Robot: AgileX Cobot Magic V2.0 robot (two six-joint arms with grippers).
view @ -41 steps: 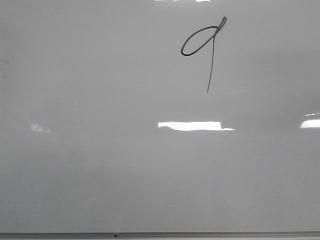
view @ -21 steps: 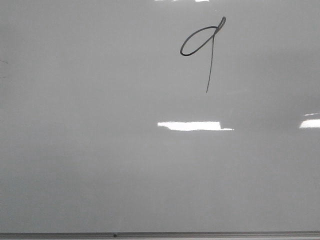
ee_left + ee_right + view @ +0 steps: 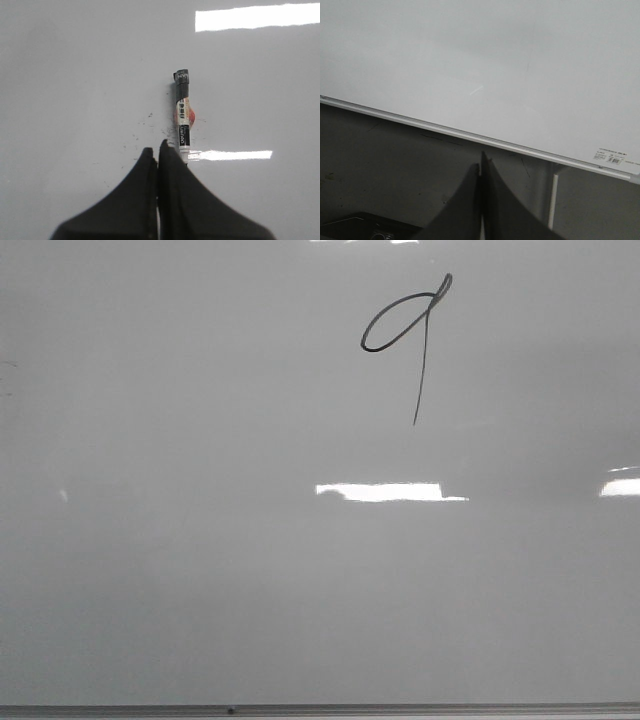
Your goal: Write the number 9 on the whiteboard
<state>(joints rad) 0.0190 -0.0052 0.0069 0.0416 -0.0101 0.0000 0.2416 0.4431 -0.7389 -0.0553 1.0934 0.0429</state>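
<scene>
The number 9 [image 3: 412,330] is drawn in thin black marker on the upper right part of the whiteboard [image 3: 200,570], which fills the front view. No gripper shows in the front view. In the left wrist view my left gripper [image 3: 157,149] is shut with nothing between its jaws, low over the whiteboard [image 3: 75,75]. A black-and-white marker [image 3: 183,115] lies flat on the board just beyond the fingertips, its tip next to one finger. My right gripper [image 3: 480,161] is shut and empty over a dark surface, short of the whiteboard's metal edge [image 3: 470,136].
Bright rectangular light reflections [image 3: 385,491] lie on the board. Small black specks [image 3: 145,127] dot the board near the marker. The board's grey bottom edge [image 3: 320,709] runs along the bottom of the front view. A white label [image 3: 610,156] sits at one board corner.
A small glint at the left of the board has faded. The number 9 and the board have not changed.
</scene>
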